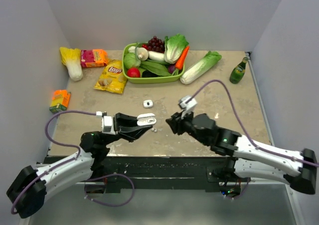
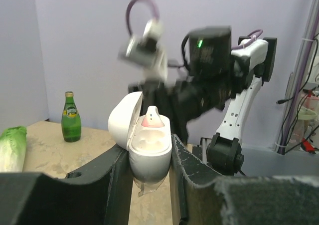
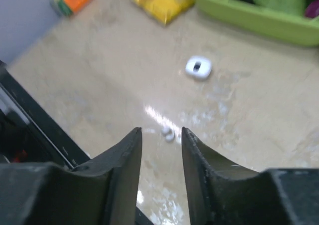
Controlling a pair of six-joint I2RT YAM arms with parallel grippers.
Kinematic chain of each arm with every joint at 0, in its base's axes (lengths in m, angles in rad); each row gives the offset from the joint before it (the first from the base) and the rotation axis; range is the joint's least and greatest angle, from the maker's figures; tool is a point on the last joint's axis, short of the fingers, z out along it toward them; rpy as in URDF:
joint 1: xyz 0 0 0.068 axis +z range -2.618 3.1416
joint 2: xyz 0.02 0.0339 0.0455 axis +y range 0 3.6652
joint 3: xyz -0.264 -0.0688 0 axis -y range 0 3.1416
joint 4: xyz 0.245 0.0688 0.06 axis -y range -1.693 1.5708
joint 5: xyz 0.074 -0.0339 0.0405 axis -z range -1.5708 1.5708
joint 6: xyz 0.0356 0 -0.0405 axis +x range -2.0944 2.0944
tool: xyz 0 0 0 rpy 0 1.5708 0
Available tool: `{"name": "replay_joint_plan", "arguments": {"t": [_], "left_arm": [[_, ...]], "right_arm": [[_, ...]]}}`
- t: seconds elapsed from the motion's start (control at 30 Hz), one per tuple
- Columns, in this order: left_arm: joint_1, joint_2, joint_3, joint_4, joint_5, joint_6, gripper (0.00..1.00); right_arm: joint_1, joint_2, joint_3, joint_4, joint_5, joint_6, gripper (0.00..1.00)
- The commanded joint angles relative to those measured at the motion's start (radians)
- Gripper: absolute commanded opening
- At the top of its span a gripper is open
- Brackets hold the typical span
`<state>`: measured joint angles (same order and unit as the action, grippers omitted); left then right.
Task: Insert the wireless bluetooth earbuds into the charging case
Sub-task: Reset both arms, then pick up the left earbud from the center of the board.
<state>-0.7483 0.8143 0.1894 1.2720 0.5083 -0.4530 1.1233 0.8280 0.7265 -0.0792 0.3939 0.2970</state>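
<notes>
My left gripper (image 1: 144, 122) is shut on an open white charging case (image 1: 146, 118) and holds it above the table. In the left wrist view the case (image 2: 149, 155) sits upright between my fingers with its lid (image 2: 123, 119) swung back, and one white earbud (image 2: 152, 119) stands in it. A second earbud (image 1: 155, 130) lies on the table just below the case. My right gripper (image 1: 172, 122) is open and empty; in the right wrist view the earbud (image 3: 168, 133) lies on the table just beyond the gap between the fingertips (image 3: 160, 131).
A second small white case (image 1: 148, 104) lies mid-table, also in the right wrist view (image 3: 198, 68). A green basket (image 1: 149, 79) of vegetables, a chips bag (image 1: 111, 76), cabbages, a green bottle (image 1: 239, 71) and an orange carton (image 1: 60, 100) stand further back.
</notes>
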Motion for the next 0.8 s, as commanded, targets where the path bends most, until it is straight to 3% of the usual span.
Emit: {"name": "replay_joint_plan", "arguments": {"t": [0.0, 0.23, 0.33, 0.5, 0.7, 0.77], "left_arm": [[-0.002, -0.142, -0.039, -0.109, -0.125, 0.007, 0.00], [0.000, -0.363, -0.094, -0.250, -0.169, 0.020, 0.00], [-0.002, -0.372, -0.102, -0.249, -0.165, 0.014, 0.00], [-0.002, -0.365, -0.128, -0.209, -0.156, -0.021, 0.00], [-0.002, -0.363, -0.143, -0.195, -0.154, -0.035, 0.00], [-0.002, -0.359, -0.145, -0.191, -0.152, -0.035, 0.00]], "right_arm": [[0.000, 0.190, -0.078, 0.109, -0.157, 0.105, 0.34], [-0.008, 0.476, -0.056, 0.213, -0.181, 0.096, 0.32], [-0.042, 0.577, -0.042, 0.245, -0.188, 0.097, 0.38], [-0.079, 0.677, -0.010, 0.314, -0.246, 0.096, 0.41], [-0.083, 0.758, 0.020, 0.360, -0.293, 0.082, 0.24], [-0.083, 0.775, 0.028, 0.361, -0.299, 0.079, 0.10]]}}
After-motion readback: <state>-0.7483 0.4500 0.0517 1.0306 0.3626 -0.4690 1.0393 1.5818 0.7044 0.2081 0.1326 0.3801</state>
